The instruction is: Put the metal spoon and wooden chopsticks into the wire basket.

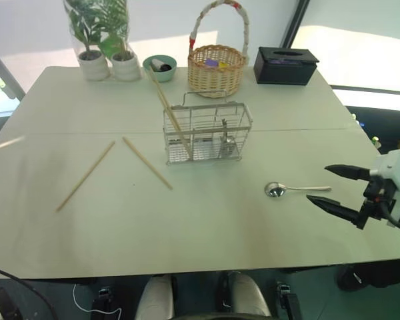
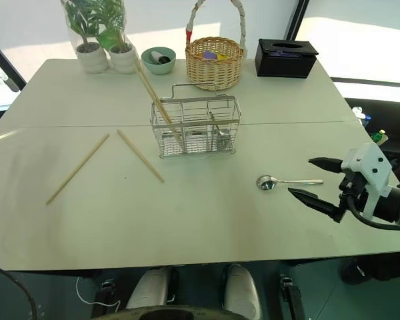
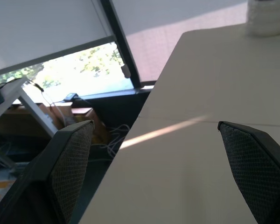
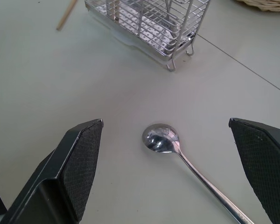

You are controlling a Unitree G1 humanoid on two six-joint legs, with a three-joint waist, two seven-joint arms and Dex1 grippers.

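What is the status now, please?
Both pincers open, empty; right pincer beside the metal spoon handle. Two wooden chopsticks flat on table, others leaning in the wire basket. Nothing in the way.

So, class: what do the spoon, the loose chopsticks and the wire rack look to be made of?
Metal spoon: polished metal, mirror-like reflections. Wooden chopsticks: probably bare wood, matte pale tan. Wire basket: thin silvery metal wire, shiny see-through grid.

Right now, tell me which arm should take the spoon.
Right. The right gripper hangs open beside the spoon, at its handle end, with the spoon lying between its fingers in the right wrist view. The left gripper is open at the table's far left edge.
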